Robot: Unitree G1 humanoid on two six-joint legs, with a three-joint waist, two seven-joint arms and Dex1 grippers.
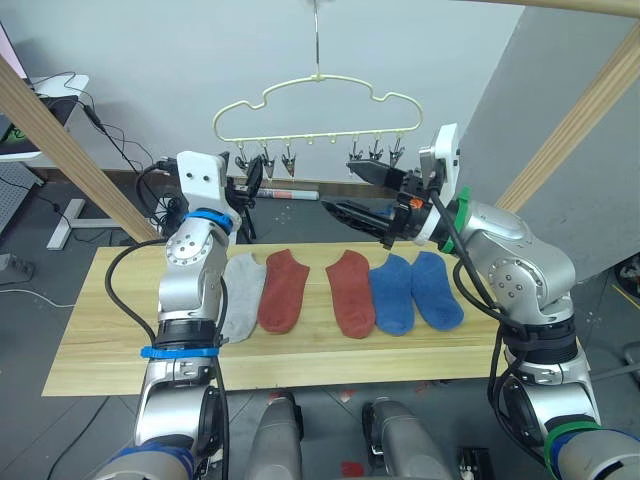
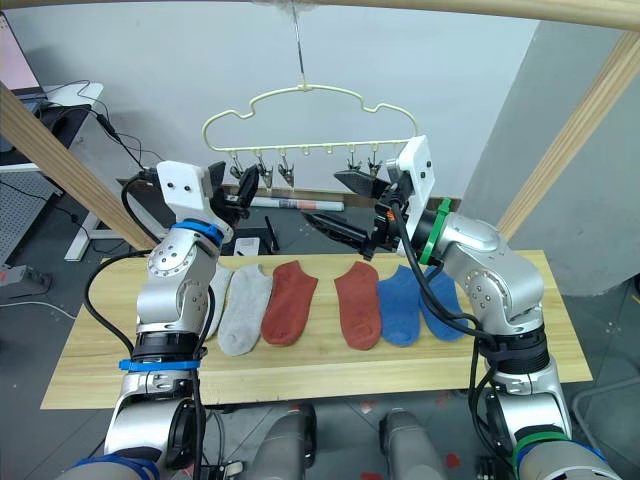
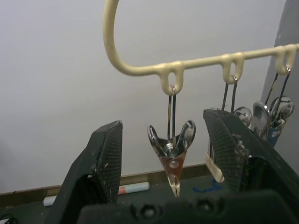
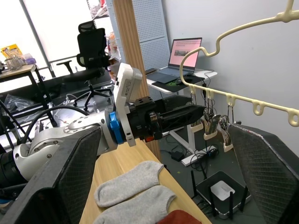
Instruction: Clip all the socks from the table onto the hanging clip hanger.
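Note:
The pale-yellow clip hanger (image 1: 318, 105) hangs above the far edge of the table (image 1: 100, 330), with several metal clips along its bottom bar and nothing clipped on. On the planks lies a row of socks: grey (image 1: 240, 295), two rust red (image 1: 283, 290) (image 1: 350, 292) and two blue (image 1: 392, 292) (image 1: 435, 290). A second grey sock (image 4: 135, 205) shows beside the first in the right wrist view. My left gripper (image 1: 250, 183) is raised and open at the hanger's left end, its fingers (image 3: 105, 158) on either side of the end clip (image 3: 172, 154). Under the right-hand clips my right gripper (image 1: 340, 190) is open and empty.
Thick wooden poles (image 1: 60, 140) (image 1: 580, 120) slant up on both sides of the table. Behind it are cables and a white tube (image 1: 290, 194) on the floor. A desk with a laptop (image 4: 184, 53) and an office chair (image 4: 91, 39) stand to the left.

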